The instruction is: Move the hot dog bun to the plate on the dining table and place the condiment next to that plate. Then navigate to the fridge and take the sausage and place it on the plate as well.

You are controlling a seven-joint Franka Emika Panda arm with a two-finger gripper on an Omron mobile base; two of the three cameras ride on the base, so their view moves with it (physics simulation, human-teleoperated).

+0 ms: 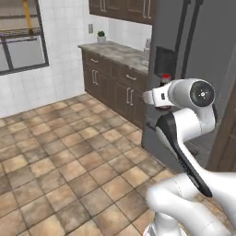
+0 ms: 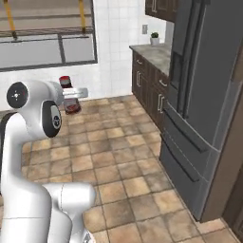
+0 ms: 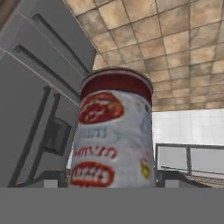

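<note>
Hand view: condiment (image 3: 114,131) sits right between the jaws, gripper (image 2: 71,99) closed wide round its body, carried mid-air beside the fridge (image 2: 209,95), presumably in transit to the dining table.

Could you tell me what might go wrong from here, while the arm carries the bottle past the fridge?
1. The condiment sits in the hand raised high above the tiled floor; if the grip slips, it could fall a long way.
2. The fridge stands close beside the arm, so a swing or a turn of the base might knock the bottle against its doors.
</note>
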